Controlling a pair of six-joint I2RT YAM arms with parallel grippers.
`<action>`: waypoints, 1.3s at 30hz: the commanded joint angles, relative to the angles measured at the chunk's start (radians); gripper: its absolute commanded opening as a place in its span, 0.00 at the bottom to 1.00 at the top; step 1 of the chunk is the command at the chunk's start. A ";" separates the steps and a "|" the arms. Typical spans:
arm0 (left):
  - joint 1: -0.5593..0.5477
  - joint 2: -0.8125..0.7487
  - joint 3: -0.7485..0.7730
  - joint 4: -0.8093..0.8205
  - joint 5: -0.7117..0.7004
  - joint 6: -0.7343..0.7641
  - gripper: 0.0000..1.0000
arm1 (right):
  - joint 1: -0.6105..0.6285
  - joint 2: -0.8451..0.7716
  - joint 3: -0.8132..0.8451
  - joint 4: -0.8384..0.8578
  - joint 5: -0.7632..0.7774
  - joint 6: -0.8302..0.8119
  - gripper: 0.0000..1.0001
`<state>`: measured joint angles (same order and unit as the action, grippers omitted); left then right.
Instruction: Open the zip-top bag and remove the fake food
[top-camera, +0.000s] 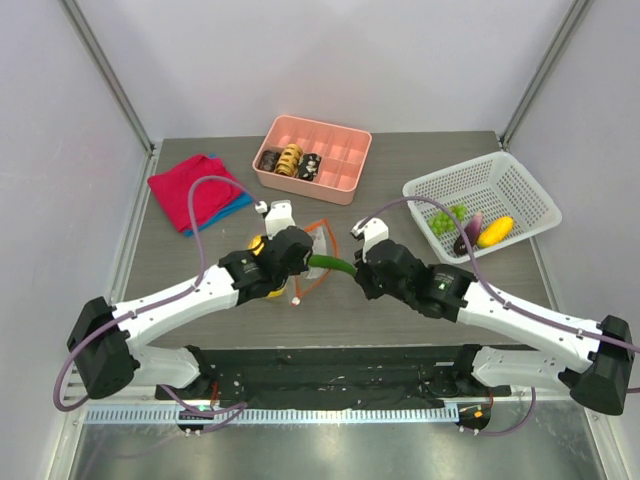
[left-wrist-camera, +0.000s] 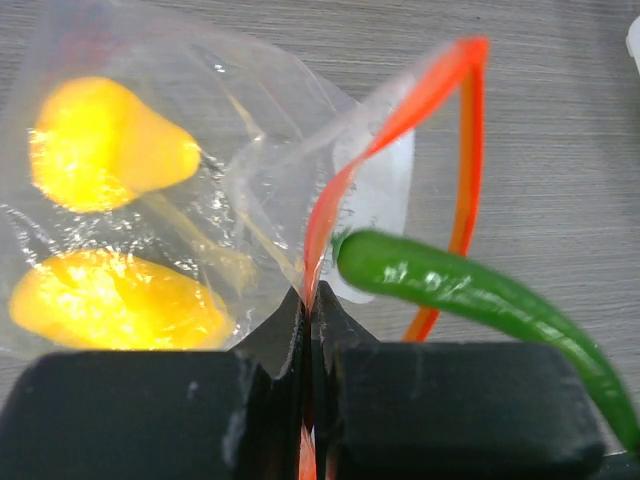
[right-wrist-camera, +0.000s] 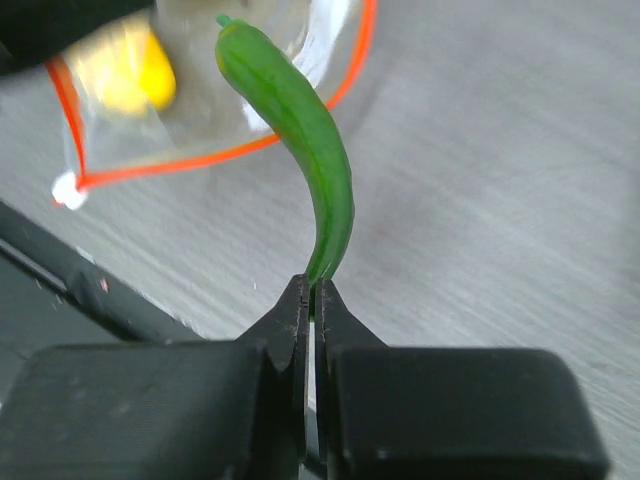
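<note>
The clear zip-top bag with its orange-red zipper strip lies at the table's middle, mouth gaping. My left gripper is shut on the zipper edge. Two yellow fake food pieces remain inside the bag. A long green vegetable sticks out from my right gripper, which is shut on its thin end, just outside the bag's mouth. In the top view the green vegetable bridges the two grippers, and the bag lies mostly under my left one, with only its mouth between them.
A white mesh basket at the right holds green grapes, a purple eggplant and a yellow piece. A pink compartment tray stands at the back. A red cloth lies back left.
</note>
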<state>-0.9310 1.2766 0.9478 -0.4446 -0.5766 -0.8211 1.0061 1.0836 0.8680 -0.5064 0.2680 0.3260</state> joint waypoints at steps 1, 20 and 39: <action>0.004 0.012 -0.024 0.066 0.026 0.001 0.00 | 0.005 -0.008 0.101 -0.026 0.112 0.036 0.01; 0.035 0.018 -0.015 0.007 -0.051 -0.066 0.00 | -0.009 -0.090 0.328 -0.297 0.448 0.093 0.01; 0.032 -0.089 -0.050 0.084 0.138 -0.033 0.00 | -0.347 0.130 0.025 -0.129 0.060 0.160 0.65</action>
<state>-0.9001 1.2407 0.9154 -0.4160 -0.4580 -0.8619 0.6548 1.2343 1.0122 -0.6865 0.4625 0.4061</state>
